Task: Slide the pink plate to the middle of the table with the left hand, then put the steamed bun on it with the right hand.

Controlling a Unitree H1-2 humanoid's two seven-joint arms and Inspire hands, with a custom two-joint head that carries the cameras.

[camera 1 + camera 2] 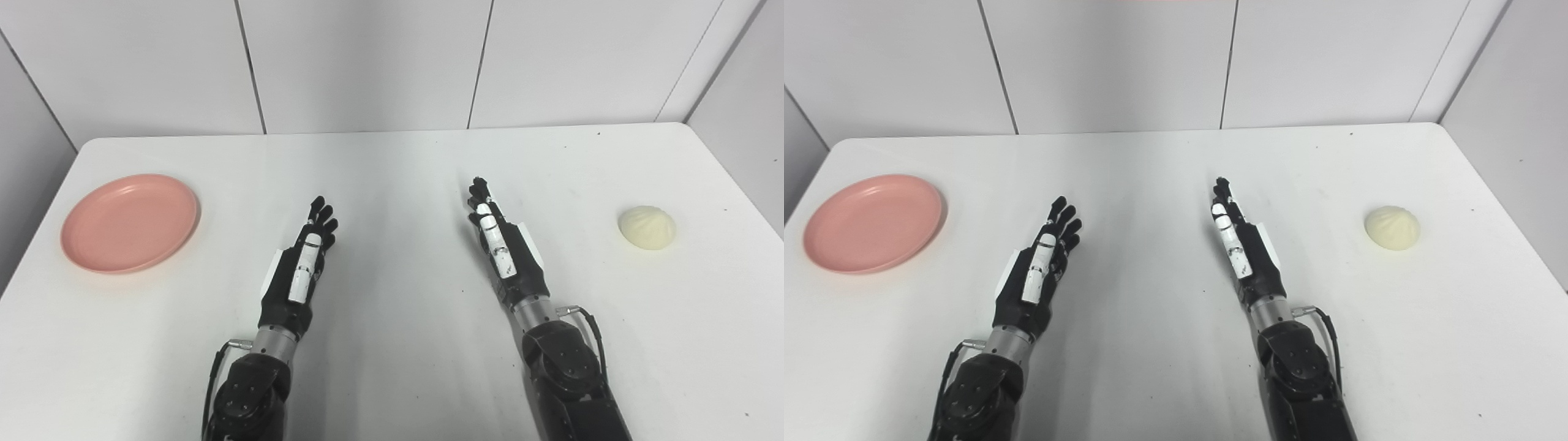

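Observation:
The pink plate [130, 222] lies flat on the white table [392, 159] near its left edge, with nothing on it. A pale steamed bun [647, 227] sits alone near the right edge. My left hand [304, 263] rests over the table's middle-left, fingers stretched out and holding nothing, well to the right of the plate. My right hand [503, 245] is stretched out the same way at middle-right, open, a good distance left of the bun.
White wall panels stand behind the table's far edge [392, 130]. Bare tabletop lies between the two hands [398, 245].

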